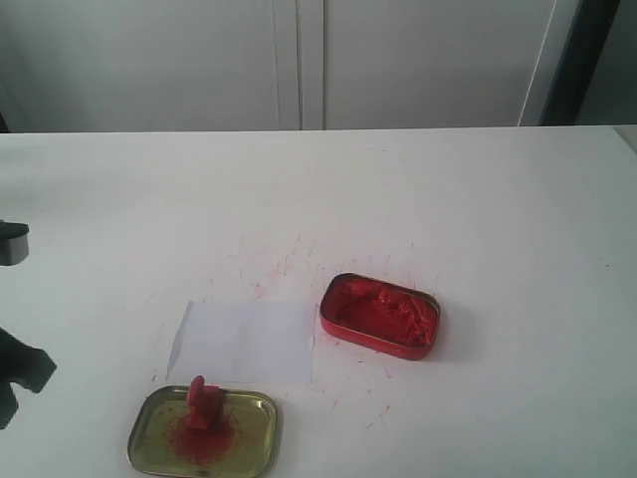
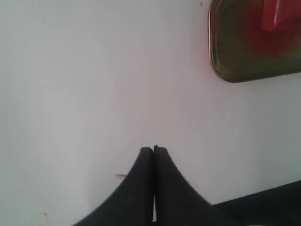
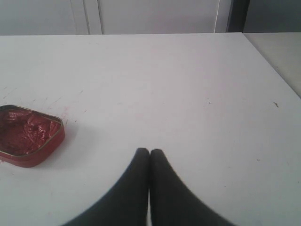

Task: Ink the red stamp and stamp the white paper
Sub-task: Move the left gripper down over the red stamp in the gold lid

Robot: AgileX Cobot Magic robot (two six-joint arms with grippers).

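The red stamp (image 1: 204,402) stands in a patch of red powder on the gold tin lid (image 1: 255,418), near the table's front left. Just behind the lid lies the white paper (image 1: 244,342), flat and unmarked. My left gripper (image 2: 154,149) is shut and empty over bare table; the lid (image 2: 230,52) and a blurred part of the stamp (image 2: 277,16) sit at the corner of its view. My right gripper (image 3: 149,151) is also shut and empty, apart from everything. In the exterior view only dark parts of the left arm (image 1: 22,370) show at the left edge.
A red rectangular tin of red paste (image 1: 373,342) lies open to the right of the paper, also in the right wrist view as the tin (image 3: 42,153). Red smudges mark the table (image 1: 284,261) behind the paper. White cabinet doors stand behind the table.
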